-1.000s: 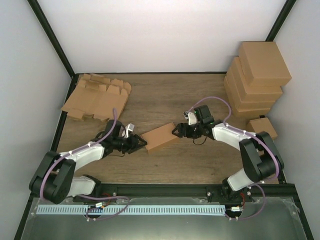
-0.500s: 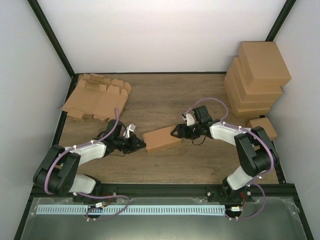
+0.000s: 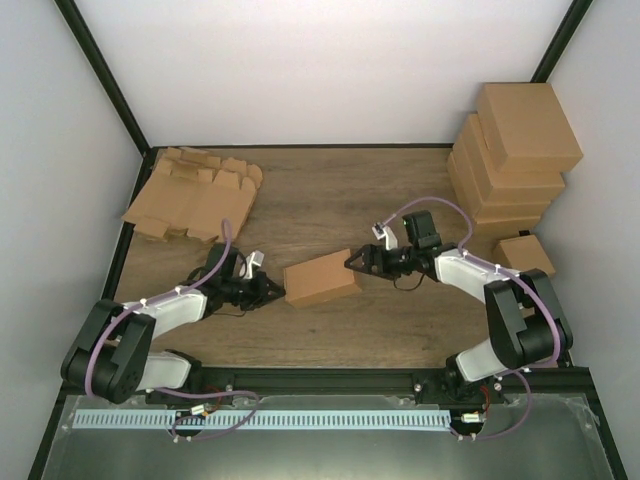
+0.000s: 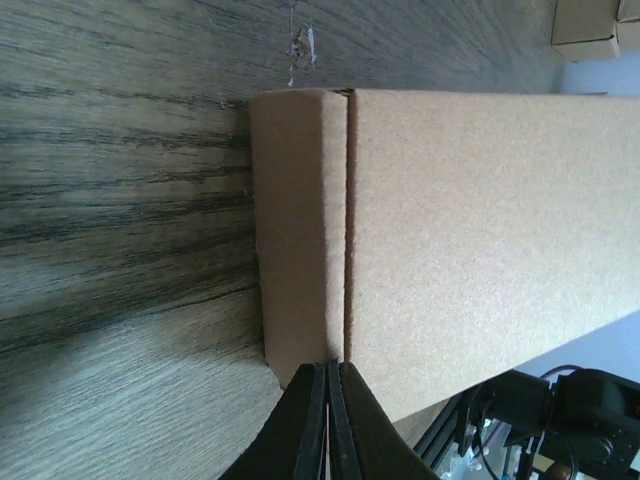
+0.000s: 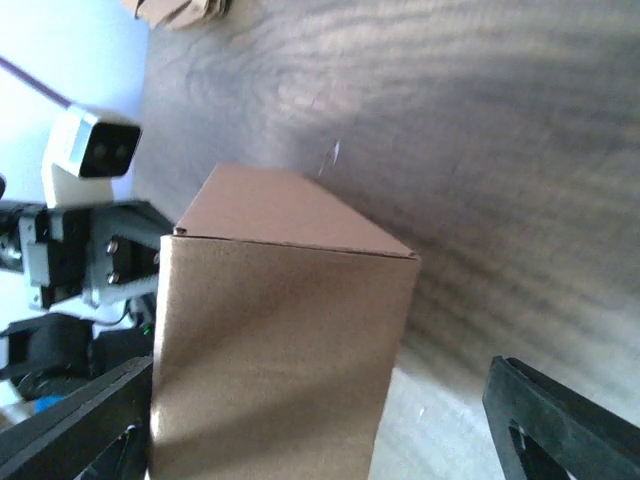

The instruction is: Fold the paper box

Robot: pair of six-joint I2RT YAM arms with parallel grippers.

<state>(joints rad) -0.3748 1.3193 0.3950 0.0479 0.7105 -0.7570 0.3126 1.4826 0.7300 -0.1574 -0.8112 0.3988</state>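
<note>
Paper box (image 3: pixel 322 279): closed up into a plain brown block. It lies on a long side near the middle of the table (image 3: pixel 330 195), turned so that its right end sits a little farther from the arm bases than its left end.
Left gripper (image 3: pixel 279 291): fingers are pinched tight together with nothing visible between them. In the left wrist view their tips meet the near end of the box, right at the seam (image 4: pixel 347 220) where a narrow panel joins the broad one.
Right gripper (image 3: pixel 353 263): spread wide at the box's right end. The right wrist view shows one finger (image 5: pixel 565 425) low on the right and the other low on the left, with the box's end face ahead between them. Whether either finger touches the cardboard cannot be told.
Arms: both reach inward low over the wood, one at each end of the box.
Flat blanks (image 3: pixel 195 195): a loose pile of unfolded cardboard at the far left corner, well apart from the box.
Stack of finished boxes (image 3: pixel 515 150): piled against the right wall at the far right.
Small box (image 3: pixel 527 254): on the table just in front of the stack, beside the right arm.
</note>
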